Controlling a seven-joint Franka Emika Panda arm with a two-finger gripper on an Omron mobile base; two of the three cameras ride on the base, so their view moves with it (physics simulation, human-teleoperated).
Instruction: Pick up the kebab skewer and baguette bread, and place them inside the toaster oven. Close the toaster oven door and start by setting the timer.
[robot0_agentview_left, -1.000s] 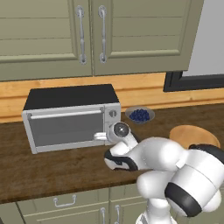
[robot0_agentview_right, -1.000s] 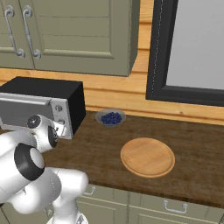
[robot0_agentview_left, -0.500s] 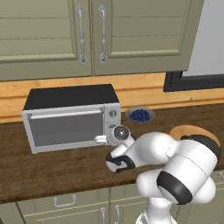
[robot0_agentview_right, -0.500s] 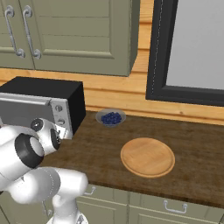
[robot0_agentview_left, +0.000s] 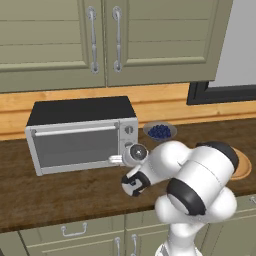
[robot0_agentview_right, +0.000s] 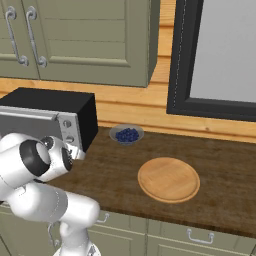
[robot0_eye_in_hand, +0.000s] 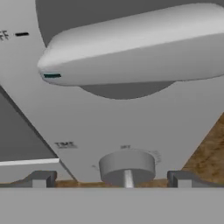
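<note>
— Elbow swings higher since a second ago; toaster oven (robot0_agentview_left: 80, 135) sits at the counter's left, toaster oven door (robot0_agentview_left: 75, 148) up and closed.
— Gripper (robot0_eye_in_hand: 111, 178) faces the knob panel, jaws spread wide, straddling the bottom knob (robot0_eye_in_hand: 127, 166), grasping nothing.

— Any lettering you can read from where I am?

— Little. On the oven (robot0_eye_in_hand: 131, 127) panel, at the upper left corner of my hand view, two letters: "FF", with a short dark dash beside them.

— And lower down?

— A faint small word left of the lowest knob (robot0_eye_in_hand: 127, 167): "TIME". Tiny marks ring that knob, illegible.
</note>
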